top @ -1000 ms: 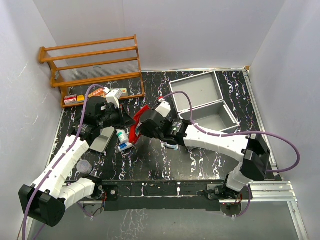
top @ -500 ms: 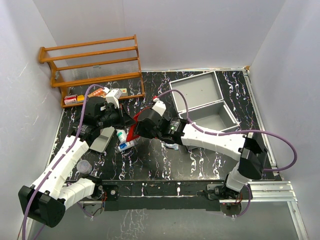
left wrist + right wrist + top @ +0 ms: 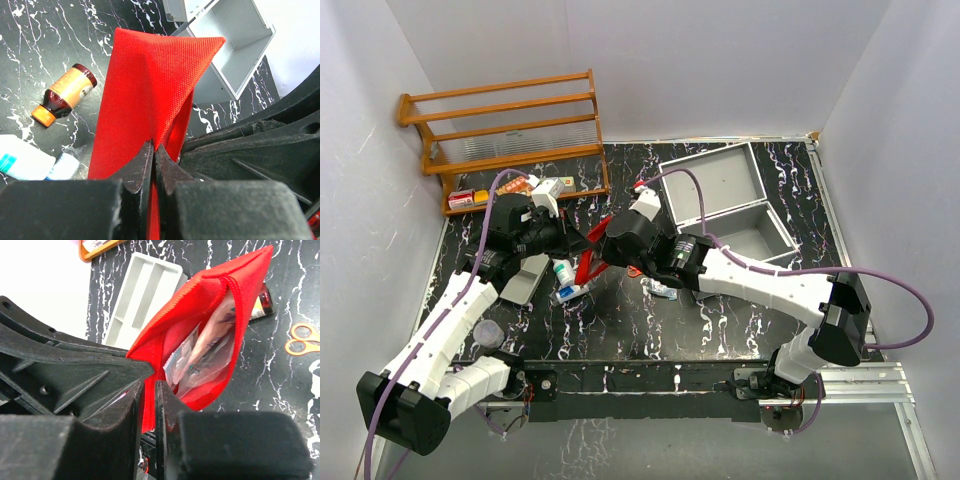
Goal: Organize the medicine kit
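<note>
Black marbled table [image 3: 650,335], walled in white on three sides. Far-left corner: wooden rack [image 3: 500,120], small boxes [image 3: 470,197] on its bottom shelf. Medicine kit [image 3: 715,180] sits at the far right of the table, lid swung fully back, both halves showing bare grey interiors; nothing visible inside. Both arms reach toward table centre-left and meet there. Left gripper [image 3: 575,240]: jaws pressed together on a fold of the red pouch [image 3: 588,262], fabric pinched between the fingertips in the left wrist view. Right gripper [image 3: 605,245]: jaws nearly closed, clamped on the pouch's zip edge from the opposite side, fabric running down between the fingers in the right wrist view. Pouch is held off the table between the two grippers, mouth open, clear packets [image 3: 205,360] showing inside. Grey divided tray [image 3: 525,278] lies just left of the pouch, under the left arm. White bottle with teal band [image 3: 562,272] beside the tray, a tube [image 3: 570,292] just near of it. Brown bottle with orange label [image 3: 65,95] lies on its side on the table. Orange-handled scissors [image 3: 302,337] flat on the table, apart from the pouch.
</note>
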